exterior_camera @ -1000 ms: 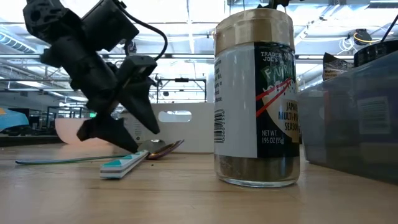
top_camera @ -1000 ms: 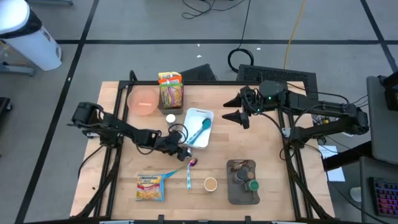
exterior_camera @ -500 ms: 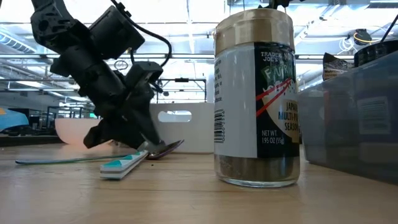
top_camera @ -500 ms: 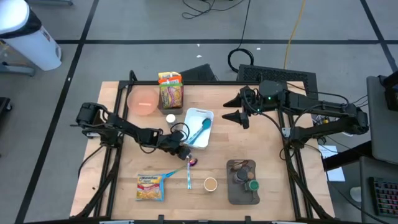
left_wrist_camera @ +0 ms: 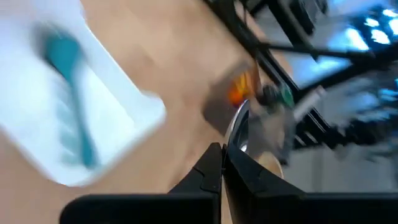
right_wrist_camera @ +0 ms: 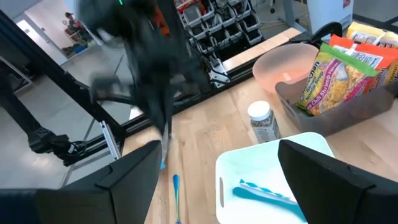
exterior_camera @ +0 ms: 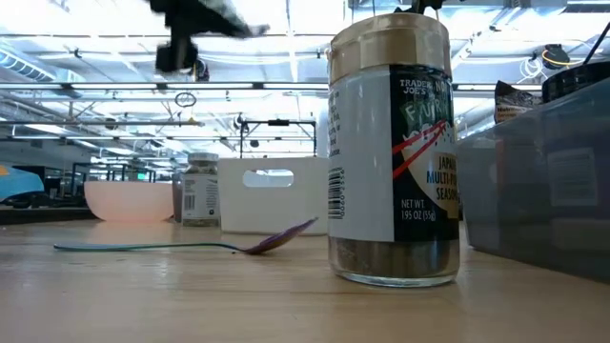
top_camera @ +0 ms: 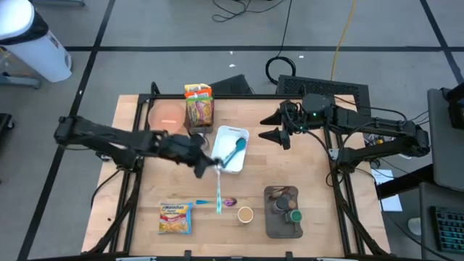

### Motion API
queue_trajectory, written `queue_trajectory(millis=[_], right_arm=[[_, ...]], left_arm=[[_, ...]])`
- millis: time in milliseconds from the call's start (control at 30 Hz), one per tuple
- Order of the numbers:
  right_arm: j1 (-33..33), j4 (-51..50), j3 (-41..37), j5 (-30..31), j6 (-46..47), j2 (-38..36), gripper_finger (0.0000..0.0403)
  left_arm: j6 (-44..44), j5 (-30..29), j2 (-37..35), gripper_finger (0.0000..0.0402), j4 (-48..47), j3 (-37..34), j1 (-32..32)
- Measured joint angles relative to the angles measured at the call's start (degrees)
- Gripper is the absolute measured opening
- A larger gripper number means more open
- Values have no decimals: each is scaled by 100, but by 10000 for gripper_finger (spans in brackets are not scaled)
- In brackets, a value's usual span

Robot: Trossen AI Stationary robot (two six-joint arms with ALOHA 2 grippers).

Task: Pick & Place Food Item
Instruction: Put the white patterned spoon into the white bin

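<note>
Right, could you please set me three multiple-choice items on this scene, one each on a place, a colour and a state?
1. Where does the teal spoon lie?
A. in the white tray
B. on the noodle packet
C. in the bowl

2. What colour is the bowl?
A. green
B. pink
C. black

3. How is the left gripper?
A. open, flat on the table
B. inside the bowl
C. above the table, shut on a thin utensil

Answers: 1 A, the high view shows it inside the tray; 2 B, it shows pink in three views; 3 C, its wrist view shows the fingers closed on something thin.
</note>
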Motion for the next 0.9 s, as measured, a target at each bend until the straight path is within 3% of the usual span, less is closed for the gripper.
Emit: queue_trajectory(millis=[133, 267, 533, 900], right_arm=[[91, 42, 0, 5, 8, 0, 313], [236, 37, 0, 4, -21, 0, 313], [343, -68, 0, 7, -314, -5, 313], [332, -2095, -2, 12, -1809, -762, 313]], left_arm=[[496, -926, -263, 4, -1546, 1186, 150], [898, -1396, -163, 3, -2350, 2226, 434], [1067, -1583, 427, 2, -2327, 3034, 891], [-622, -2522, 1437, 1, -1224, 3113, 988]])
